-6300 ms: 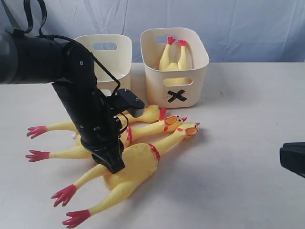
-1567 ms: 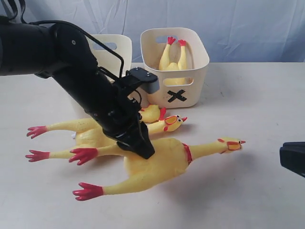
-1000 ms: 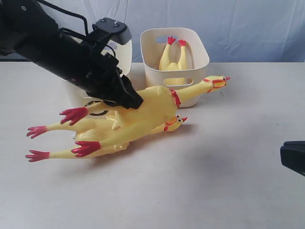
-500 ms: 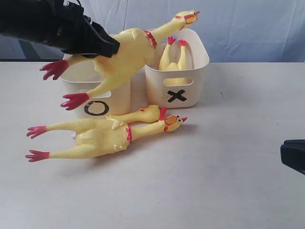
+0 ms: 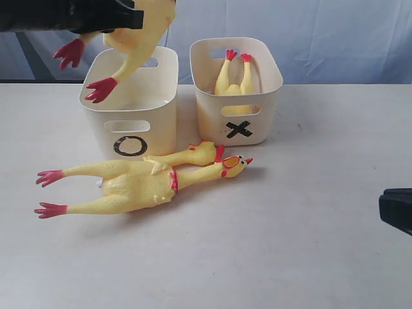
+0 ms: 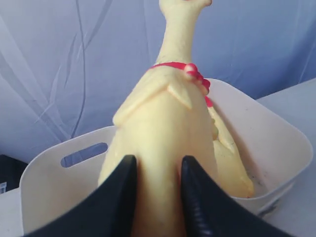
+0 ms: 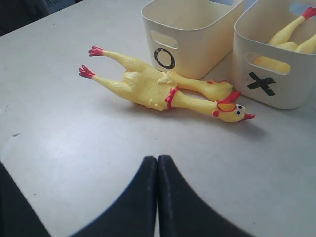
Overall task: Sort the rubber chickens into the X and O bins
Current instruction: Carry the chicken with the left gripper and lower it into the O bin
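Observation:
My left gripper [image 5: 125,18] [image 6: 157,163] is shut on a whole rubber chicken [image 5: 138,35] [image 6: 168,123], held high over the O bin [image 5: 132,106]. Its red feet [image 5: 100,90] dangle above that bin's rim, and its head is out of the exterior view. The X bin [image 5: 257,96] holds a headless body [image 5: 233,77] with its feet up. A second whole chicken [image 5: 138,185] [image 7: 148,89] lies on the table in front of the O bin [image 7: 190,37], with a head-and-neck piece [image 5: 193,154] [image 7: 202,88] beside it. My right gripper [image 7: 157,159] is shut and empty, low at the right edge [image 5: 396,209].
The two bins stand side by side at the back of the white table [image 5: 290,244], against a blue-grey cloth backdrop [image 5: 335,38]. In the left wrist view a cream bin [image 6: 276,148] lies below the held chicken.
The left arm has carried the chicken up and to the left, from above both bins to over the O bin. Its head has left the frame. The right arm has not moved.

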